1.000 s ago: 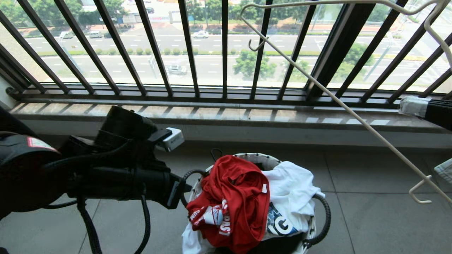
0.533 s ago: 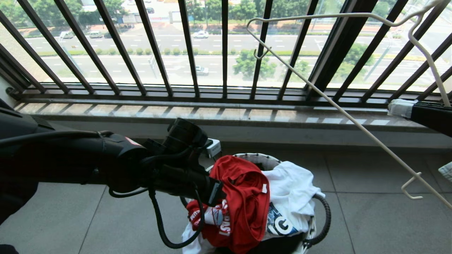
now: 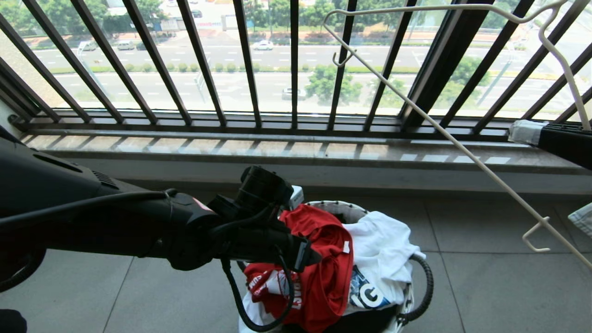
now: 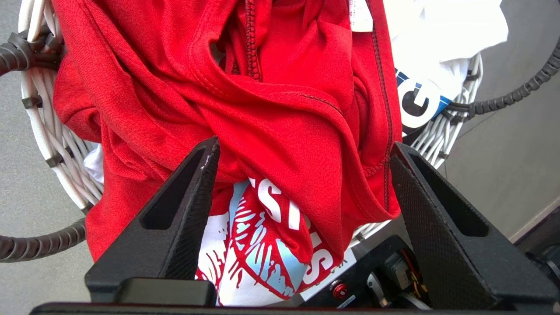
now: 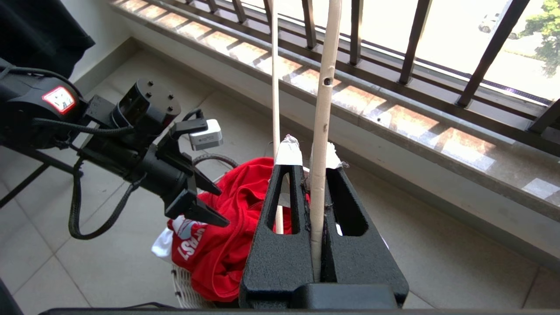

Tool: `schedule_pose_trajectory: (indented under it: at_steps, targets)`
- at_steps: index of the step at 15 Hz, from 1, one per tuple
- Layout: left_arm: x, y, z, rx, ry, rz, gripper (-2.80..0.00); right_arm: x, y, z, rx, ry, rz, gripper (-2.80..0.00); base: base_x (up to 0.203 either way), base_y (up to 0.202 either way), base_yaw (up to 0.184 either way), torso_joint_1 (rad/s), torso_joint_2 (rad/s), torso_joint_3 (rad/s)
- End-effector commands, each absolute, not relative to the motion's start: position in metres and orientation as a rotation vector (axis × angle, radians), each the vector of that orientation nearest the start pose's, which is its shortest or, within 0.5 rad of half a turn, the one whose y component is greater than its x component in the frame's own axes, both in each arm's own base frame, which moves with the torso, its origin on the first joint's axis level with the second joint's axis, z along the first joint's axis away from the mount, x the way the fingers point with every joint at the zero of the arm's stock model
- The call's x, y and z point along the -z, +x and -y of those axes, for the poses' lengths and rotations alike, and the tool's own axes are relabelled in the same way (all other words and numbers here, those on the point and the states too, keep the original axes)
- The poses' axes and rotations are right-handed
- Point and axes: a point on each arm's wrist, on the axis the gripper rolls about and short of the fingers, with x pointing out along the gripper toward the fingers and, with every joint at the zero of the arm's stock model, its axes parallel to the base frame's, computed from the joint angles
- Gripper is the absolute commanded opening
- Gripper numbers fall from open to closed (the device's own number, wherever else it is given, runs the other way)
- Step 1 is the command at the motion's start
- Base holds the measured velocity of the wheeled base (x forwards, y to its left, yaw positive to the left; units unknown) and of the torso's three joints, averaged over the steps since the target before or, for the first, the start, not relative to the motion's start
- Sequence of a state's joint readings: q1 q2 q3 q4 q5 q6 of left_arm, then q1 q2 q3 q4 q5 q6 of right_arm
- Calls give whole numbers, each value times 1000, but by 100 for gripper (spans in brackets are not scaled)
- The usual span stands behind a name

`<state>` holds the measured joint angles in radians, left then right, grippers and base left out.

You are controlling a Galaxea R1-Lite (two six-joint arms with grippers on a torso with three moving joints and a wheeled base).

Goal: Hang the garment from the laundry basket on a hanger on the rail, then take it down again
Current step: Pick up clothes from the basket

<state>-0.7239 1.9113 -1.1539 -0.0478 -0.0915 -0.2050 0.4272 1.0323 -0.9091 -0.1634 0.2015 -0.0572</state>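
Red garment [image 4: 280, 100] heaped atop laundry basket [image 4: 39, 127]; left gripper [image 4: 302, 153] spread wide over it to grasp; right gripper [image 5: 311, 168] clamps hanger [image 5: 323, 109] ready.

Strong daylight entered through the balcony railing [image 3: 249, 69], whose bars splayed outward toward the head view's edges. Below it the sill [image 3: 296, 152] carried alternating sunlit patches and bar shadows. The street beyond appeared washed out, nearly white in the right wrist view. The floor [image 3: 485, 277] lay in even shade. All views were sharp.
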Motion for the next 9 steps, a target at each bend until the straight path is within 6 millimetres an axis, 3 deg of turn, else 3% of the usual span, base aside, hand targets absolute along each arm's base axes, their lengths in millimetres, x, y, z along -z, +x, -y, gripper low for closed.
schedule_pose_trajectory:
  at_steps: [1,7,8,9]
  targets:
    - [-130,273,248,643,64,-761,0,-315,116,-58,-629,-51,64,-280,0,0,0,0,0,0]
    - [-110,279,257,561,112,-774,0,-315,116,-58,-630,-53,64,-280,0,0,0,0,0,0]
    - [-104,279,259,529,135,-777,-280,-315,116,-58,-630,-53,62,-280,0,0,0,0,0,0]
    - [-102,279,262,511,143,-774,-280,-315,117,-58,-630,-53,61,-280,0,0,0,0,0,0]
